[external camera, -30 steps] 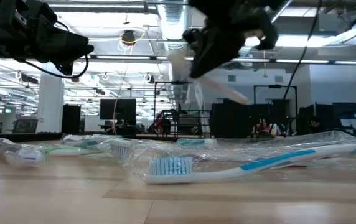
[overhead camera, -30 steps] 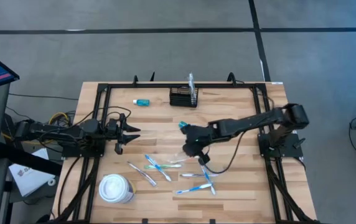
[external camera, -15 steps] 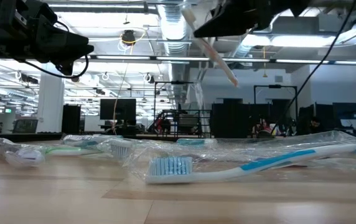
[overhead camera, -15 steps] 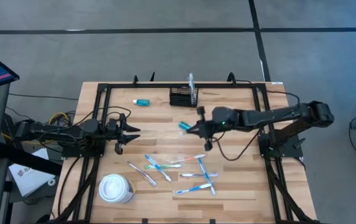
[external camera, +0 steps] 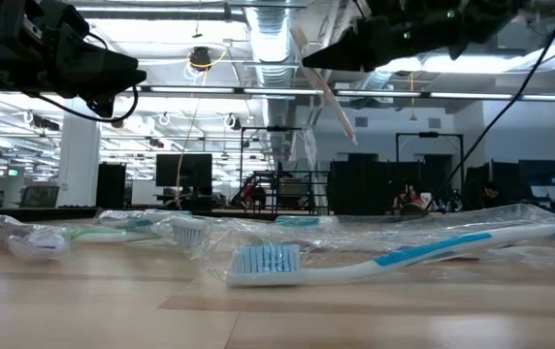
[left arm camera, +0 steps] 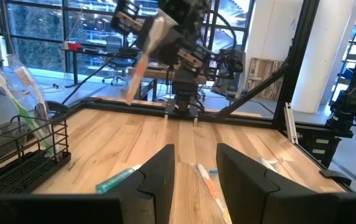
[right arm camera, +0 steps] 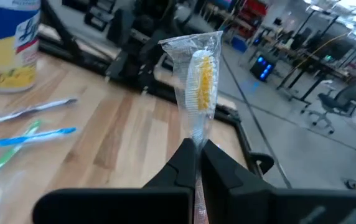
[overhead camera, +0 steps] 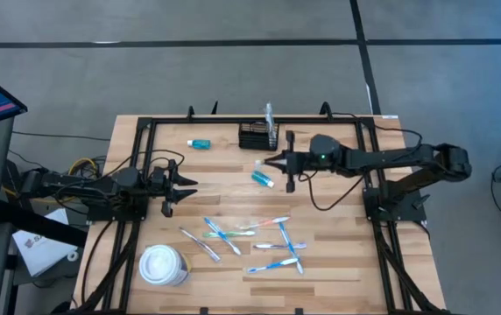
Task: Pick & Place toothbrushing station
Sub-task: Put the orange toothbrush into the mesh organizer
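Now the right end effector [overhead camera: 272,161] sits just beside the black wire-mesh organiser [overhead camera: 257,136] at the far edge of the worktop [overhead camera: 338,262]; a second ago it was lower over the middle of the worktop, above the scattered toothbrushes [overhead camera: 277,248]. Its fingers are fully closed on a wrapped toothbrush [right arm camera: 201,87] with yellow bristles, gripped on the handle with the head pointing away from the wrist. In the low view the same brush [external camera: 331,92] hangs tilted, head uppermost, well clear of the surface.

Meaning for the task: the pick appears complete, and the carry to the organiser is the step in hand. The organiser already holds upright brushes at one end (seen in the left wrist view [left arm camera: 25,87]), so a free compartment should be chosen. Whether the brush is aligned over an opening cannot be judged from these views.

The left end effector [overhead camera: 185,185] waits at the left side of the worktop, fingers partly open and empty. A small teal tube [overhead camera: 262,178] lies just below the right end effector.
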